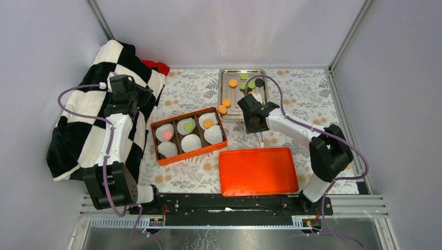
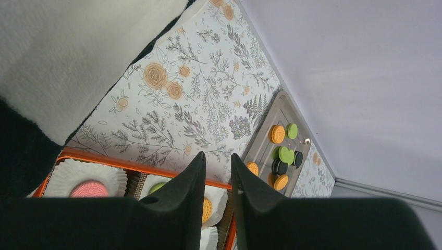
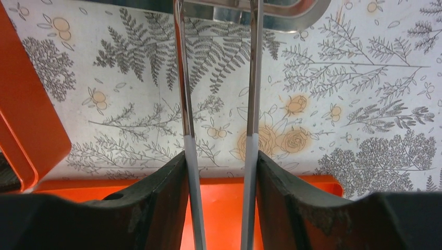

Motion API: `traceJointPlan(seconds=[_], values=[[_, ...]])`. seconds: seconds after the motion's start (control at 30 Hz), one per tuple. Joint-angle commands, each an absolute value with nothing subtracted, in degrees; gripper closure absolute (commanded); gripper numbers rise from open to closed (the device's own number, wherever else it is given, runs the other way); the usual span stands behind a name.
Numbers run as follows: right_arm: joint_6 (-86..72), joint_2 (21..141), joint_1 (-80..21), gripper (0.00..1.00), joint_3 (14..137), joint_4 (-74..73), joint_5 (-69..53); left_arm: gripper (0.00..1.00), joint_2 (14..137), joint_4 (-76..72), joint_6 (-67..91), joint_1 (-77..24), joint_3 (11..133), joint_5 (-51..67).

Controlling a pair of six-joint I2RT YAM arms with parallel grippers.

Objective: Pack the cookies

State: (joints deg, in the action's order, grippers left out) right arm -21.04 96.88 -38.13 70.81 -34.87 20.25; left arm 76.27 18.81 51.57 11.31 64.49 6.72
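here the right hand clamps metal tongs, half open.

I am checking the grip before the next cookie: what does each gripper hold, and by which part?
The right gripper holds metal tongs, its fingers pressing the outside of both arms, partway along them. The left gripper holds nothing.

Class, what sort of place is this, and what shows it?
Probably a robot lab cell staged as a cookie-packing table: bare walls on metal framing, two arms bolted to a rail, a baking tray of cookies beside an orange box.
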Motion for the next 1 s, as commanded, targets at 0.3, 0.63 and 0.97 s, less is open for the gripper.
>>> traceJointPlan(seconds=[0.3, 0.63, 0.97], values=[[-22.93, 102.28, -37.11, 0.44, 78.03, -35.11, 23.57, 0.71, 75.76, 16.24, 51.69, 11.34, 64.13, 8.52], [-21.86, 103.23, -36.55, 0.62, 79.93, -34.35, 19.35, 0.71, 75.93, 16.12, 51.59, 11.38, 63.72, 8.85], [-19.14, 98.86, -39.24, 0.78, 85.13, -34.88, 16.92, 0.71, 75.54, 17.39, 51.62, 11.47, 64.87, 8.08]])
